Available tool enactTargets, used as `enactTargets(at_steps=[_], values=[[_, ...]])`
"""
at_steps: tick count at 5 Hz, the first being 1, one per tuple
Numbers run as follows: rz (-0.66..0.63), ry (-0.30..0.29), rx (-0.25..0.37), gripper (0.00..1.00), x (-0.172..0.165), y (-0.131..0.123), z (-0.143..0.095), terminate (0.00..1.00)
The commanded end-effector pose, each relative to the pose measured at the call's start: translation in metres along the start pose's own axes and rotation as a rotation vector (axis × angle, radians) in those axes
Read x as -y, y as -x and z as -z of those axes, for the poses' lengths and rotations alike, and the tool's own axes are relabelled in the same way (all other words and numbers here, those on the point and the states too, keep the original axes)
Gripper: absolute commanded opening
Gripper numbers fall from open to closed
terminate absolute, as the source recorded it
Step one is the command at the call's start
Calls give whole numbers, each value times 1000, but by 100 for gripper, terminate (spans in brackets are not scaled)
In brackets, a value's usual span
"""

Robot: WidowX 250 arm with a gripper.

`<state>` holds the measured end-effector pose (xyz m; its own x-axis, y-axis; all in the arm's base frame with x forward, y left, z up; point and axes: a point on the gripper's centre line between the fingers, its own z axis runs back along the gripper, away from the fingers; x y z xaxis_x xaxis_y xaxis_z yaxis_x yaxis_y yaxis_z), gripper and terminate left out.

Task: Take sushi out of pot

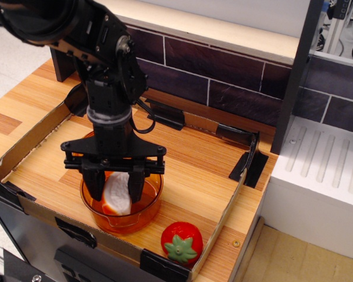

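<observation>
The sushi (pixel 117 195), white and ridged with an orange edge at its bottom, stands on end inside the transparent orange pot (pixel 147 208) at the front left of the wooden tray. My gripper (pixel 116 189) points straight down into the pot. Its two black fingers (pixel 136 183) press on the left and right sides of the sushi, so it is shut on it. The sushi's lower end still rests low in the pot. The fingertips are in full view through the pot's open top.
A red strawberry (pixel 181 241) with green leaves lies just right of the pot near the tray's front edge. Low cardboard walls (pixel 223 226) with black corner clips ring the tray. A dark brick wall (pixel 223 70) stands behind, and a white unit (pixel 323 188) stands to the right.
</observation>
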<state>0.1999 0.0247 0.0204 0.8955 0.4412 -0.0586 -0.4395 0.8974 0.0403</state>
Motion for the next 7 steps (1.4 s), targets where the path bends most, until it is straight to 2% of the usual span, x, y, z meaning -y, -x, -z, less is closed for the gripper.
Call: enactTargets(at_steps=[1,2,3,5,7], values=[[10,48,68,0,6,-9,-49,0],[-16,103,100,0,16,-12,-78,0],[-32,105,94,0,33,-22,-79,0],[-113,101,97,0,49,-59,-69,0],[-171,56,115,0,35,-93,-46,0]])
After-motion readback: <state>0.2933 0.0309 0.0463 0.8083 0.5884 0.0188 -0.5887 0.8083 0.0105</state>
